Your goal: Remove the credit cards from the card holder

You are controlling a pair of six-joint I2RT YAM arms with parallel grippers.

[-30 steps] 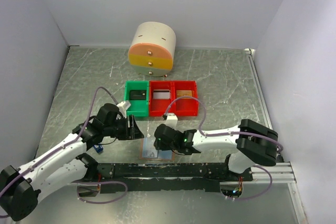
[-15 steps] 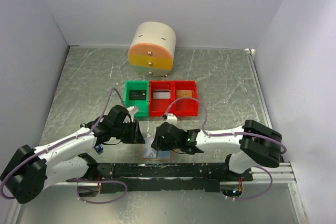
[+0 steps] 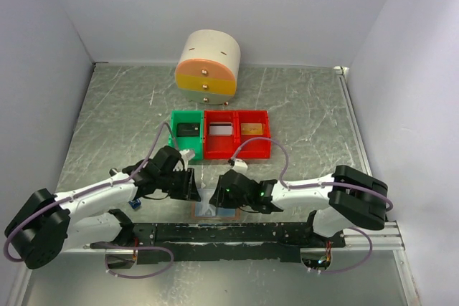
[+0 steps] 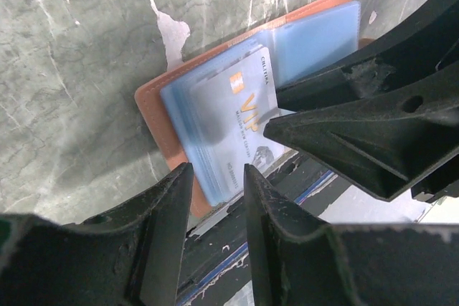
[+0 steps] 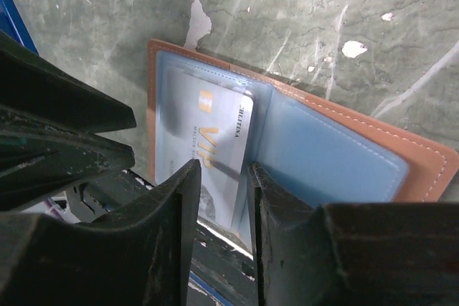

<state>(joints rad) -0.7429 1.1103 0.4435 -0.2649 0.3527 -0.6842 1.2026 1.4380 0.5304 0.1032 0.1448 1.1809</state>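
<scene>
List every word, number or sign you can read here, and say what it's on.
"VIP", in gold letters, on the card in the holder.
Small print beside and below "VIP" on the card: too small and blurred to read.
No other readable text in any view.

I work in a robotics lab, inside a boxed-in test cell. Plain white walls (image 3: 287, 12) close me in at 9, 12 and 3 o'clock. The surface (image 3: 308, 105) is a grey marbled sheet. At 6 o'clock a black rail (image 3: 229, 233) carries my left arm (image 3: 93, 195) and right arm (image 3: 308, 188), with purple cables (image 3: 276, 150) looping off them. The props are staged: a green bin (image 3: 174, 134) and red bins (image 3: 237, 150) in a row at the centre, and a small round drawer unit (image 3: 208, 67) at 12 o'clock.
</scene>
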